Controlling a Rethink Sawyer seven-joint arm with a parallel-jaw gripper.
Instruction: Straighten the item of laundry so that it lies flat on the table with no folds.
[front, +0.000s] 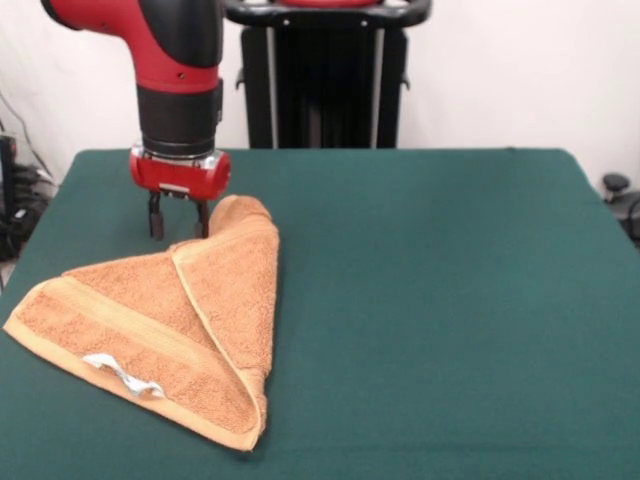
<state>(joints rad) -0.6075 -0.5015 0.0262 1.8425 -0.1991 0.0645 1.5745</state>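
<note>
1. Towel (170, 330) is lying folded over itself near one side of the green table (430, 300); we are seeing its white tag (122, 374).
2. We are seeing the gripper (179, 222) standing open just beside the towel's top corner, holding nothing.

White wall (500, 70) behind; cables (20, 215) at left edge.
</note>
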